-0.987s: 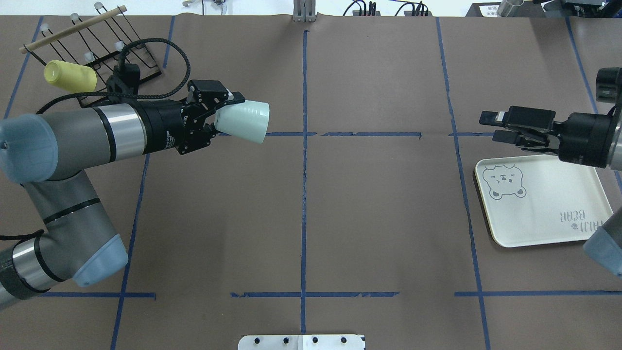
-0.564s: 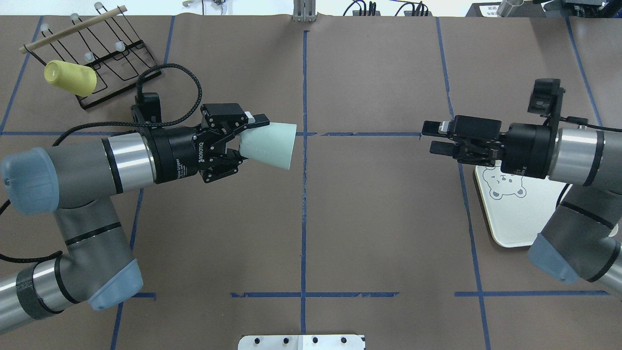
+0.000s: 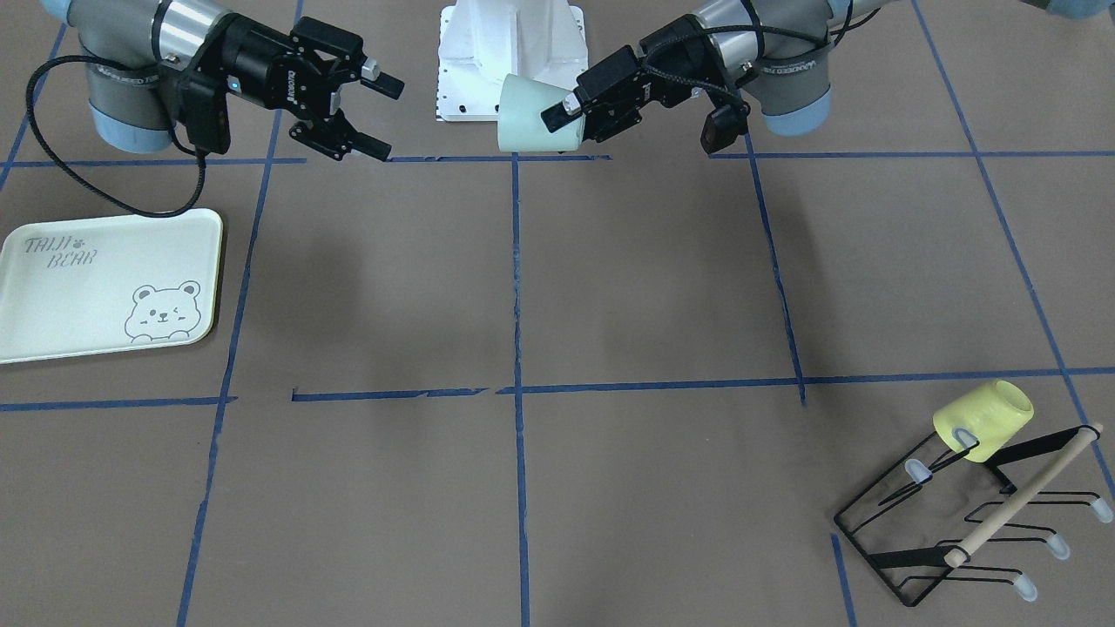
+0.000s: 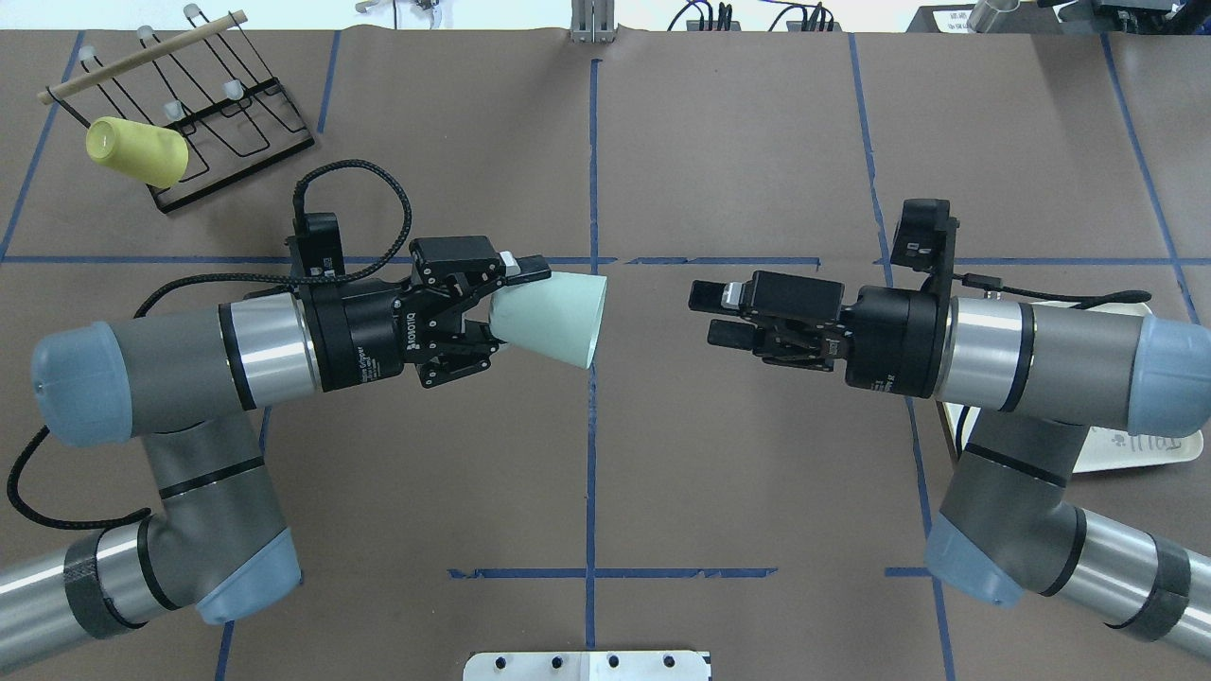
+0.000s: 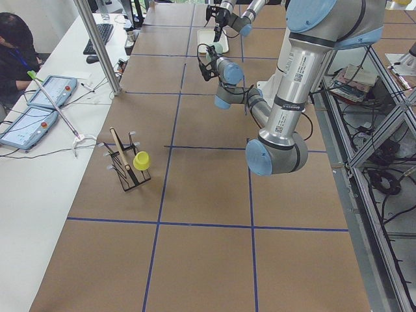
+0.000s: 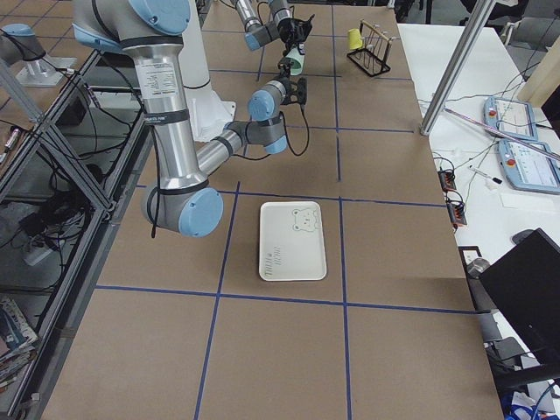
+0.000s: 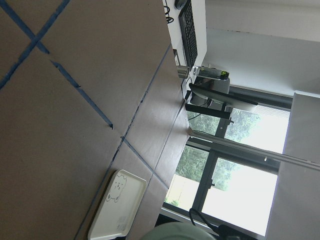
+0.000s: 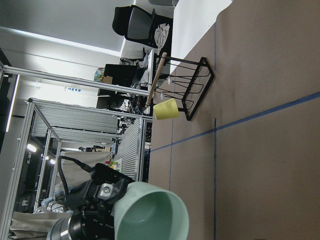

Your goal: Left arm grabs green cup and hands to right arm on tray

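My left gripper (image 4: 516, 310) is shut on the base of the pale mint-green cup (image 4: 553, 317) and holds it on its side above the table's centre line, mouth toward the right arm. The cup also shows in the front view (image 3: 531, 113) and the right wrist view (image 8: 150, 212). My right gripper (image 4: 705, 314) is open and empty, level with the cup and a short gap to its right, fingers pointing at it. The cream bear tray (image 3: 87, 287) lies flat on the table on the right arm's side, mostly hidden under that arm in the overhead view (image 4: 1121, 452).
A pale yellow cup (image 4: 137, 151) hangs on a black wire rack (image 4: 218, 123) at the far left corner. Blue tape lines cross the brown table. A white base plate (image 3: 510, 52) sits at the robot's edge.
Both arms have moved toward the table's centre. The left gripper carried the green cup right and toward the robot. The right gripper swung left off the tray, closing the gap to the cup.
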